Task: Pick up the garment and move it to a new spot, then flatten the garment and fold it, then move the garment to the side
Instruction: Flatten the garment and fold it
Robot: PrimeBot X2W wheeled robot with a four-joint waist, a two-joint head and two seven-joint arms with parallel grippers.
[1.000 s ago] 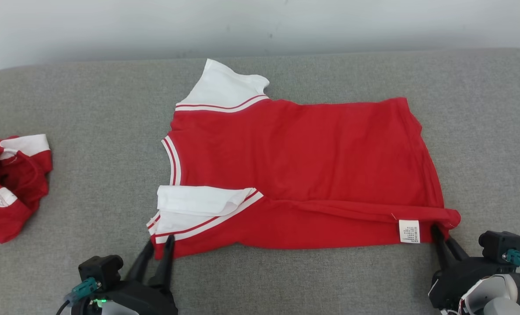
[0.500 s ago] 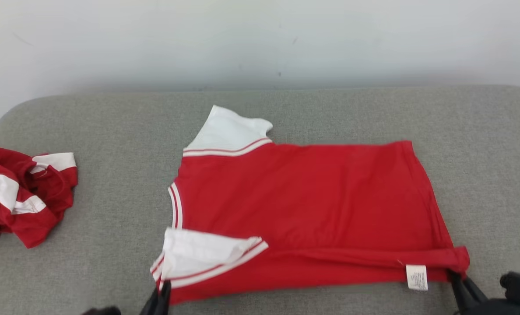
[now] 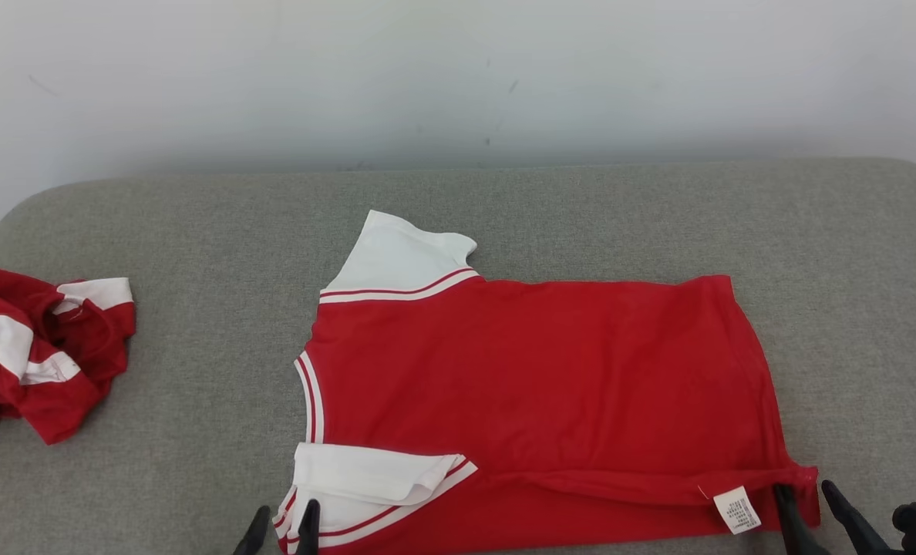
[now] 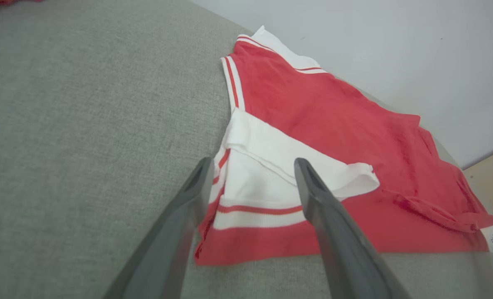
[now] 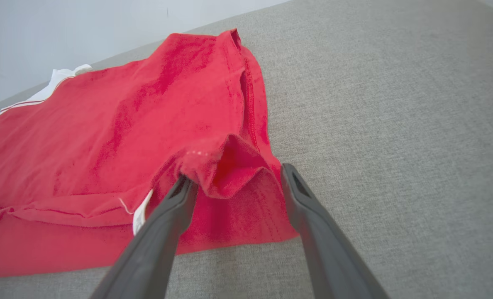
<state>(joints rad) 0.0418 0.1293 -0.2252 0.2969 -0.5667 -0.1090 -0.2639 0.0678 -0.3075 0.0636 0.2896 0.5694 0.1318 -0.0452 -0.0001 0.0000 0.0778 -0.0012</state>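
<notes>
The garment (image 3: 535,385) is a red T-shirt with white, red-striped sleeves, spread flat on the grey padded table (image 3: 196,231), its near long edge folded over. My left gripper (image 3: 283,530) stands open at the near left corner. In the left wrist view its fingers straddle the folded white sleeve (image 4: 267,166). Open too, my right gripper (image 3: 813,512) is at the near right hem corner, beside the white care label (image 3: 737,510). In the right wrist view a bunched red hem fold (image 5: 230,166) lies between that gripper's fingers, ungripped.
A second red and white garment (image 3: 34,351) lies crumpled at the table's left edge. A pale wall (image 3: 458,77) rises behind the table. Bare grey surface stretches to the right of the shirt (image 5: 396,124) and between the two garments.
Both grippers were shut on the garment's near edge a moment ago and have opened and let go. The head camera has moved, so the whole scene sits lower in the picture.
</notes>
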